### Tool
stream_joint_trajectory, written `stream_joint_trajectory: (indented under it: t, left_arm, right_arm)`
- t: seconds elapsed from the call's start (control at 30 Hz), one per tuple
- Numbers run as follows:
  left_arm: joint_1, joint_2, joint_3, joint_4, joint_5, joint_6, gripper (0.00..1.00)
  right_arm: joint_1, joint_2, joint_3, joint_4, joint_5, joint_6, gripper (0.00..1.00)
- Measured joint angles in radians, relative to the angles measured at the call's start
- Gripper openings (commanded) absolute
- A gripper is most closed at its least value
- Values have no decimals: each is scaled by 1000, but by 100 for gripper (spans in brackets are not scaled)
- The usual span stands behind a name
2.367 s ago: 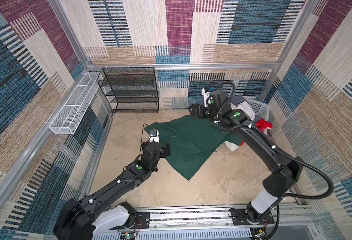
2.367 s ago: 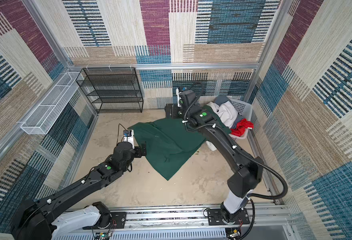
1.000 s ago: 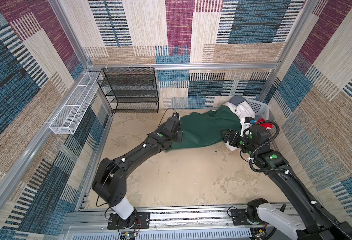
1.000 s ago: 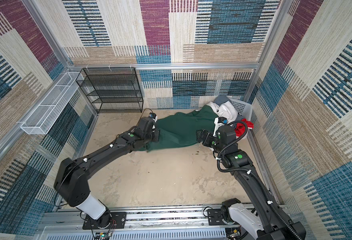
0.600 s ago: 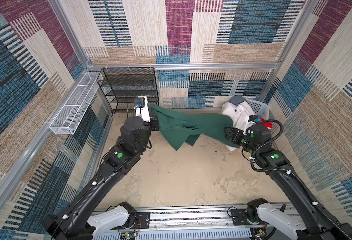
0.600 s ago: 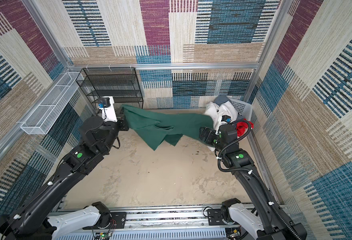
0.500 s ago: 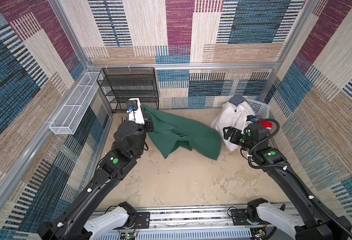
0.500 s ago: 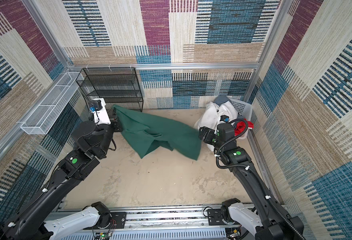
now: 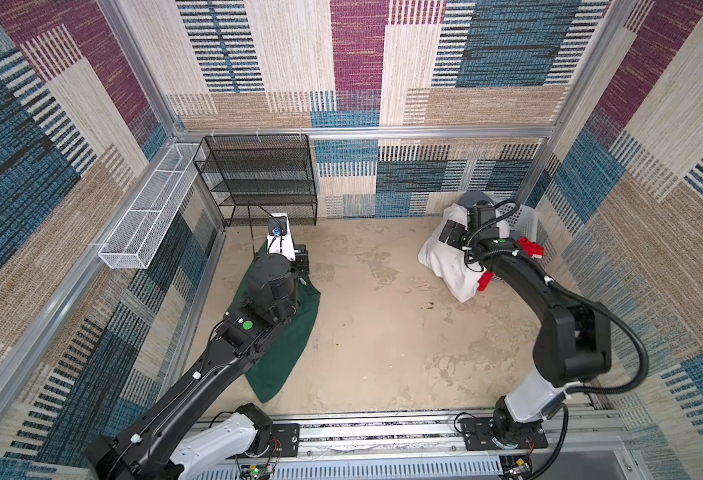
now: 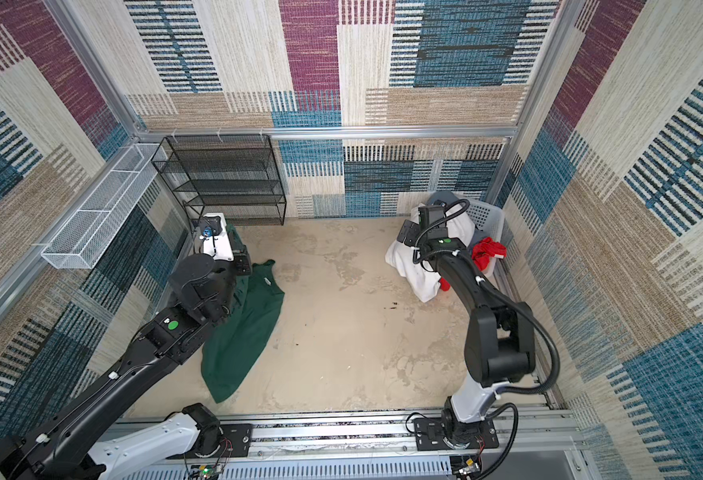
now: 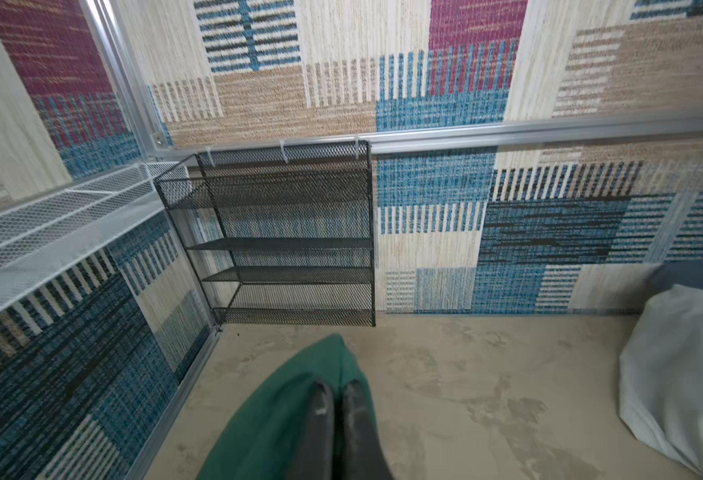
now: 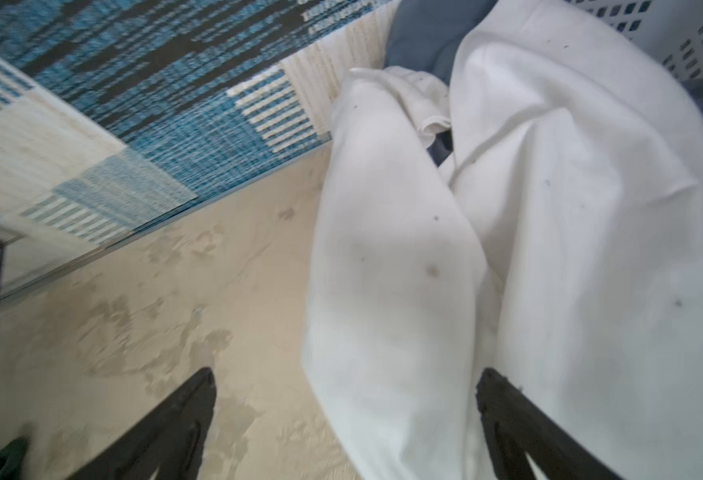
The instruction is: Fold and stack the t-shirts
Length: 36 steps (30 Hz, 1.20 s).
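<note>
A plain dark green cloth t-shirt (image 9: 287, 332) lies stretched in a long strip on the beige tabletop (image 9: 383, 332), at the left, running from near to far. The left gripper (image 11: 337, 386) sits at its far end, jaws pinched together on the green fabric. Far right, a crumpled white t-shirt (image 9: 445, 262) spills from a pale perforated plastic basket (image 9: 522, 216) onto the tabletop, with a red t-shirt (image 9: 530, 247) and a grey t-shirt (image 12: 420, 37) beside it. The right gripper (image 12: 347, 374) hangs at the white one, jaws spread wide, holding nothing.
</note>
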Motion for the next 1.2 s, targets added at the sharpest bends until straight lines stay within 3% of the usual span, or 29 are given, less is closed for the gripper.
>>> stream_joint_trajectory:
  t: [0.3,0.4,0.7,0.93,1.2]
  left_arm:
    - [0,26,-71,-23,85,-76,0]
    - [0,29,-85,-16,101,-76,0]
    - [0,50,-105,20,106,-73,0]
    - [0,68,-105,35,125,-73,0]
    - [0,99,-105,62,139,-76,0]
  right_arm:
    - [0,347,358,-68,2,-66,92]
    - [0,422,425,-109,46,-100,80]
    - [-3,349,204,-3,95,-148,26]
    - [0,213,-5,60,130,-261,4]
    - [2,156,-100,102,154,-392,1]
